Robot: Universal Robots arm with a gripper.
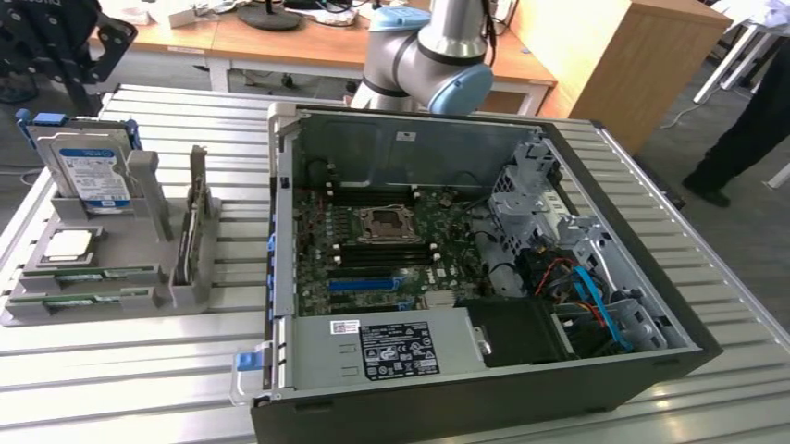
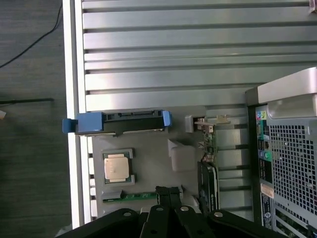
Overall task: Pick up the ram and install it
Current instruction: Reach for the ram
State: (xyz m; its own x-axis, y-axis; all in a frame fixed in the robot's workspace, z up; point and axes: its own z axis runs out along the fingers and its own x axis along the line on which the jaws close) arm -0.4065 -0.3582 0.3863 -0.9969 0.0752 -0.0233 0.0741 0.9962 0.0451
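The ram stands on its long edge in the grey holder at the exterior view's left, on the slatted worktop just beside the open computer case. The tool hovers over the holder, clenched on nothing. The stick looks light, stiff and fragile. It is probably best pinched by its bare top edge, clear of the chips. Holder posts crowd its sides, and there is open room above.

The arm is a silver-grey tube with rounded joints capped in pale blue. Its jaws are matt black, carried on black linkage bars dotted with pale round pivot pins.
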